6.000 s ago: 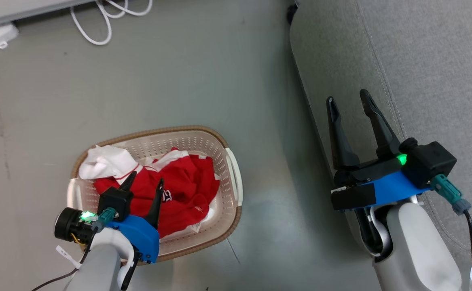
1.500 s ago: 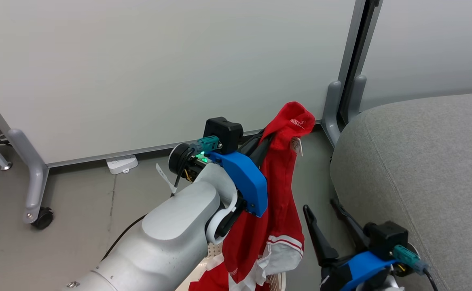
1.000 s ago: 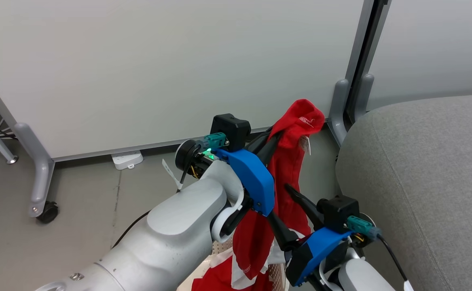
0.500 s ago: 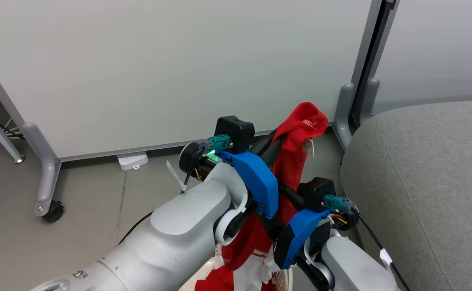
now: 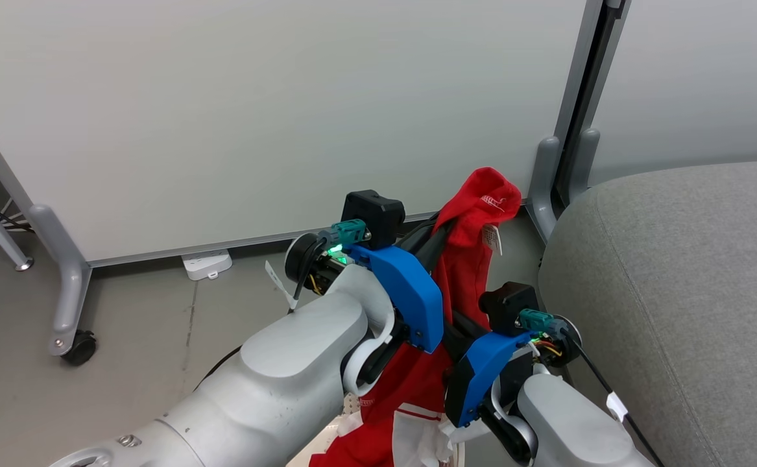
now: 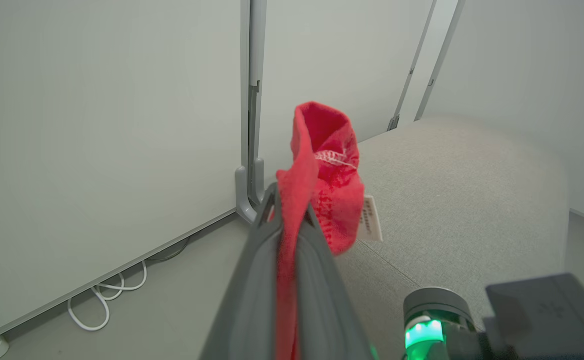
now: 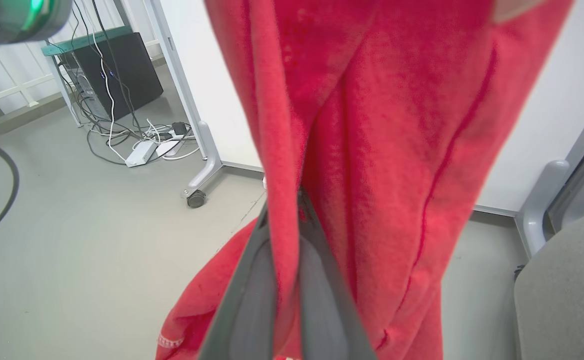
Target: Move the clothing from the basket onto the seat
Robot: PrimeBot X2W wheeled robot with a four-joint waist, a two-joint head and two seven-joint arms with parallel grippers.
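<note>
Left end effector (image 6: 286, 205) clamped on clothing (image 5: 472, 259), fold bunched above its tips. Right end effector (image 7: 284, 212) pinched on the same cloth, just below. Seat (image 5: 676, 272) lies right of both. Risk: a shallow pinch slips mid-swing, or the hanging tail falls short of the seat.
</note>
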